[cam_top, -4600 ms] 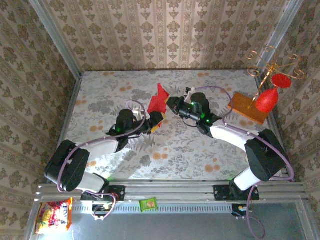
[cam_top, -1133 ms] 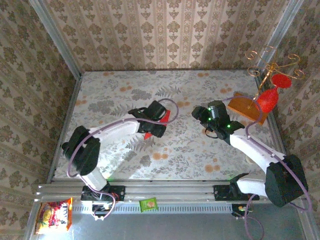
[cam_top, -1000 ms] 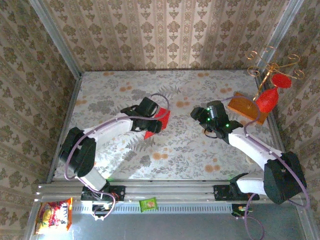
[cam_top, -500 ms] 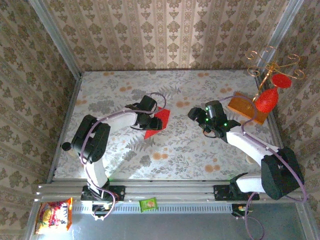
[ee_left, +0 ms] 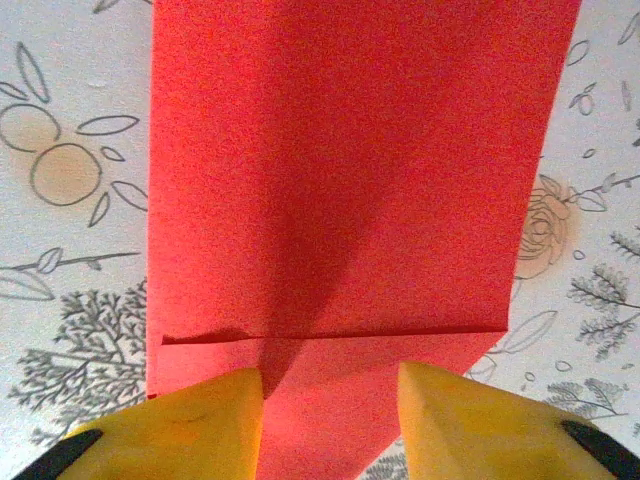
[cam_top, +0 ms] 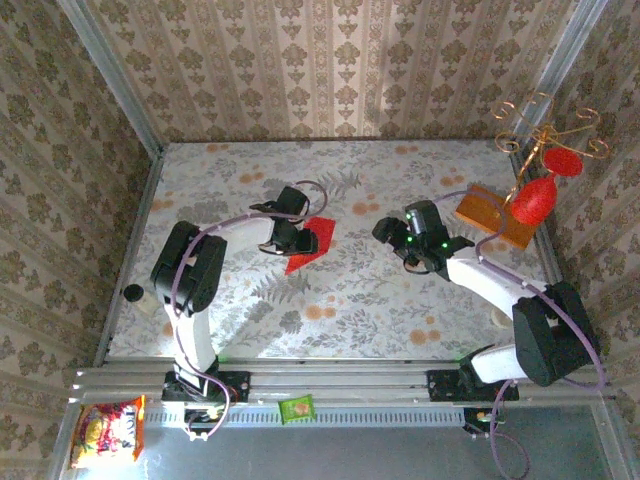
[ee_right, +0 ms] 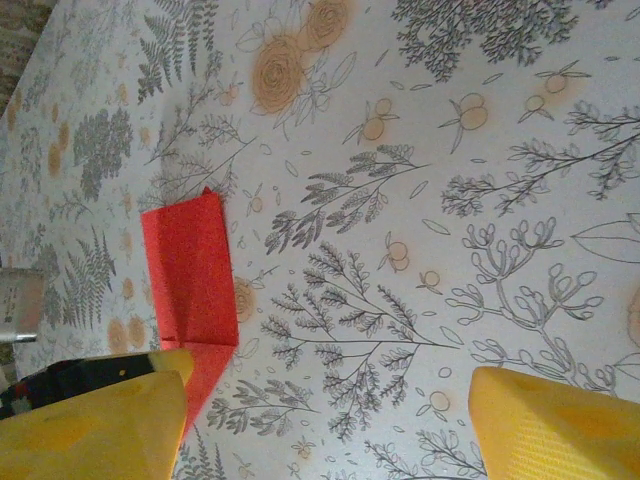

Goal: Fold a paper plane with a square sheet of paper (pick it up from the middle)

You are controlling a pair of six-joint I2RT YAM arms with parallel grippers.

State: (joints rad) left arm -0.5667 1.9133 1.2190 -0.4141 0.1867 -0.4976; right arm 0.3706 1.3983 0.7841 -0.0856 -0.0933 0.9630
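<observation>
A: Where's the red paper (ee_left: 340, 180)?
B: Flat on the table (cam_top: 350, 300), mid-left. The left gripper (ee_left: 330, 385) straddles its tapered end, jaws parted, grasping nothing; the right gripper (ee_right: 325, 390) gapes empty.
A: Risk?
B: Pinching could crumple or drag it.

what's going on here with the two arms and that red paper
The two arms are partway through folding a paper plane. The red paper lies flat on the floral table, already folded, with a crease across it and one end tapering. The left gripper is low over that tapered end, its yellow fingers apart on either side; the paper does not look pinched. The right gripper is open and empty, off to the right, apart from the paper.
</observation>
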